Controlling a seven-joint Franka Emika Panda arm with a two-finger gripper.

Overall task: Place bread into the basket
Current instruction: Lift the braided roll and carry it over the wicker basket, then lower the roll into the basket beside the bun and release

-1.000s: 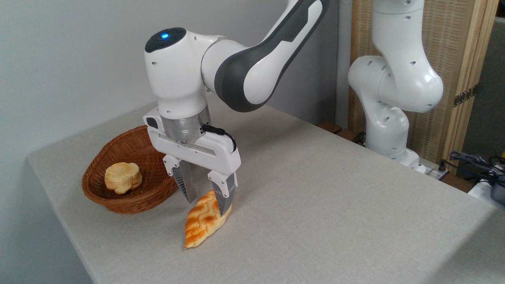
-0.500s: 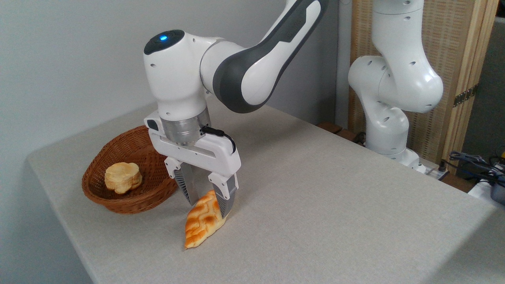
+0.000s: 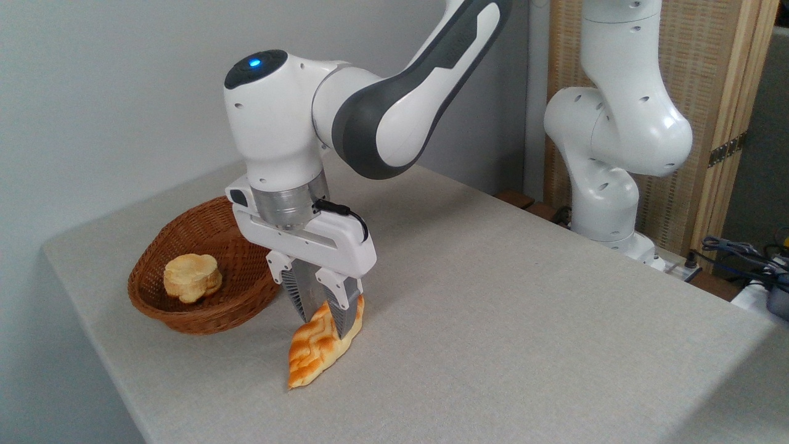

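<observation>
The bread (image 3: pixel 314 353), a golden-orange braided loaf with pointed ends, lies on the grey table near its front. My gripper (image 3: pixel 323 322) stands straight down over the loaf's far half, its two fingers squeezed against the crust, which bulges between them. The loaf's near tip rests on the table. The basket (image 3: pixel 203 311), oval reddish-brown wicker, sits to the left of the gripper, close to the table's left edge. Part of its right rim is hidden behind the gripper's body.
A small round pale-yellow bun (image 3: pixel 192 277) lies inside the basket. The arm's white base (image 3: pixel 607 209) rises at the back right, with cables (image 3: pixel 739 253) beside it. The table's left edge (image 3: pixel 86 320) runs close to the basket.
The fingers have closed from wide apart onto the bread's far half, pinching it. The gripper has sunk a little; the loaf has stayed where it lay.
</observation>
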